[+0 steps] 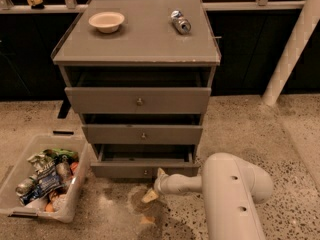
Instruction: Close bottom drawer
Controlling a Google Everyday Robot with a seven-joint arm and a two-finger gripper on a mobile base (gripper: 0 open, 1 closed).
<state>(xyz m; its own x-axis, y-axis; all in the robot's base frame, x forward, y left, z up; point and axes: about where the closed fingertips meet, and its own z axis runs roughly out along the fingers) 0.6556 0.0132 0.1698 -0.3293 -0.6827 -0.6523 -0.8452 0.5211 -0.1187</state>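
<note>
The grey cabinet (137, 44) has three drawers, all pulled out a little. The bottom drawer (120, 170) is the lowest one, with a low flat front and a small round knob (146, 172); its box shows as a dark gap behind the front. My gripper (154, 185) sits at the end of the white arm (230, 194), just right of the knob and in front of the drawer's face, near the floor. One finger points up toward the drawer front and the other down toward the floor.
A clear plastic bin (42, 176) of packets and cans stands on the floor left of the cabinet. A bowl (106, 21) and a can (180, 22) rest on the cabinet top. A white post (292, 46) rises at the right.
</note>
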